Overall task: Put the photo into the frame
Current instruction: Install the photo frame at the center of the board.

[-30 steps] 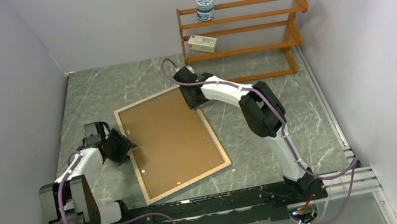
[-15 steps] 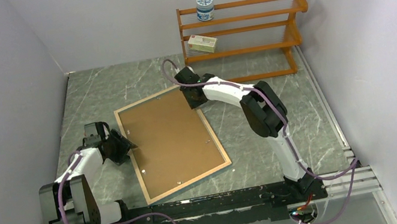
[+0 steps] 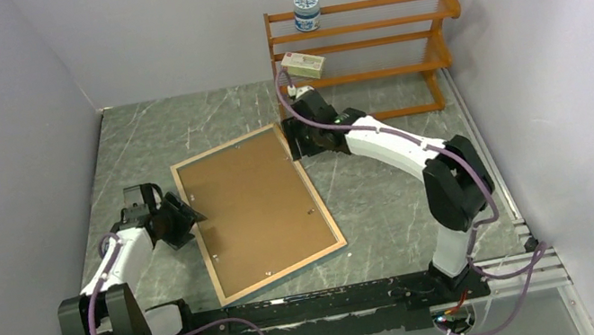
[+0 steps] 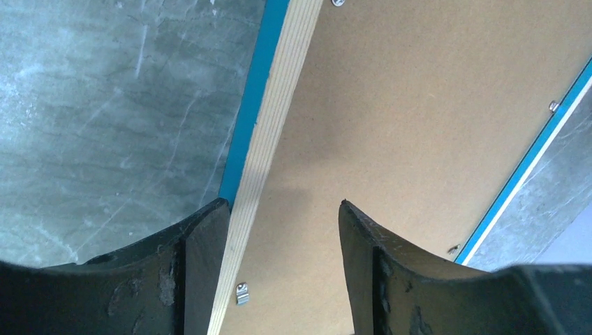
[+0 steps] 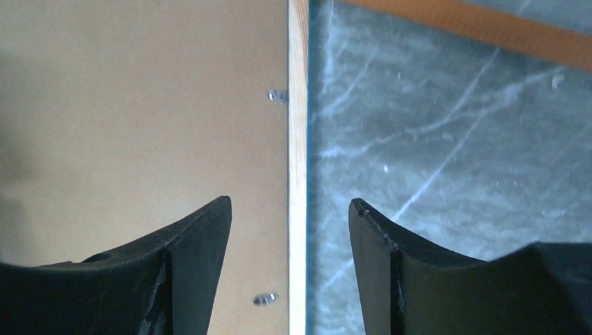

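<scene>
So the table [image 3: 178, 133] in front of me is a grey-green marbled slab, with walls on three sides. Lying flat on it, roughly in the middle and turned a bit askew to the edges, is the frame [image 3: 284, 273]. It's back side up, so you see the light wood rim with a sliver of blue along the outside, and the brown backing board [image 3: 255, 211] sitting inside it. A few small metal tabs [image 4: 241, 293] run along the inner edge. Over in the far right corner stands an orange-brown shelf rack [image 3: 361, 27], feet on the table. There's a blue-and-white jar [image 3: 307, 12] at the left end of its top shelf. A small pale box [image 3: 303, 65] sits one shelf down, also at the left end.
</scene>
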`<state>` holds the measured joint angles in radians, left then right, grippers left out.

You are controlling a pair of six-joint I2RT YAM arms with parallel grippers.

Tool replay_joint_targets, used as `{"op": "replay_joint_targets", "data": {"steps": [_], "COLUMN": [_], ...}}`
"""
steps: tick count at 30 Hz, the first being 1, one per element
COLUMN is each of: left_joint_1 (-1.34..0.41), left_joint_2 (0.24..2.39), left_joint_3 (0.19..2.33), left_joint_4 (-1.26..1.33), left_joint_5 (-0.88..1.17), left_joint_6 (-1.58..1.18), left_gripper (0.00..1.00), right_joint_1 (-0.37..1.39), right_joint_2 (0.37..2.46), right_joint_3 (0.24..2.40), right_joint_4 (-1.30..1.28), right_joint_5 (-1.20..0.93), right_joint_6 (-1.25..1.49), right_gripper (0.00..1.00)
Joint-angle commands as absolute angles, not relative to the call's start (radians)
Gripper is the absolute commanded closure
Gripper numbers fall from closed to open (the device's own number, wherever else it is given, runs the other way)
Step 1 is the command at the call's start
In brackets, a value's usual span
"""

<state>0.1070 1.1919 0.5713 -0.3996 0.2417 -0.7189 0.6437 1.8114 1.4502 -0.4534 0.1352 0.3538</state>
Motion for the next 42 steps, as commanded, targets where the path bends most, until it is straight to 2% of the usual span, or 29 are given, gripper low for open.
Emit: {"op": "replay_joint_targets", "data": {"steps": [1,5,11,19,25,28,42], "left_joint_1": [0.101,0.101,0.101,0.101,0.102,0.101,0.102], "left_joint_2": [1.155,1.147,1.131,1.161,1.158,1.158,1.181], "left_joint_3": [0.609,0.607,0.581,0.569,0.564,0.559,0.566], "left_joint_4": [-0.460,-0.477,-0.471,-0.447,-0.452,-0.447,-0.449], "left_joint_5": [0.249,0.257,0.257,0.293,0.282,0.281,0.284], "left_joint_6": [-0.717,-0.703,-0.708,-0.702,-0.696,-0.695,-0.688], "left_gripper": [0.36,0.36,0.36,0.36,0.36,0.36,0.35], "right_joint_1": [0.645,0.664,0.707,0.782,0.797,0.798,0.811], "right_joint_2": [1.741,1.730,1.679,1.725,1.755,1.788,1.810], "right_joint_3": [1.346,1.305,1.136,1.137,1.158,1.180,1.184], "right_joint_4": [-0.511,-0.640,-0.595,-0.587,-0.599,-0.618,-0.619], "right_joint_5": [0.049,0.071,0.062,0.188,0.263,0.302,0.229], "right_joint_6": [0.303,0.325,0.518,0.672,0.708,0.718,0.652], "right_gripper": [0.34,0.34,0.28,0.22,0.23,0.27,0.29]}}
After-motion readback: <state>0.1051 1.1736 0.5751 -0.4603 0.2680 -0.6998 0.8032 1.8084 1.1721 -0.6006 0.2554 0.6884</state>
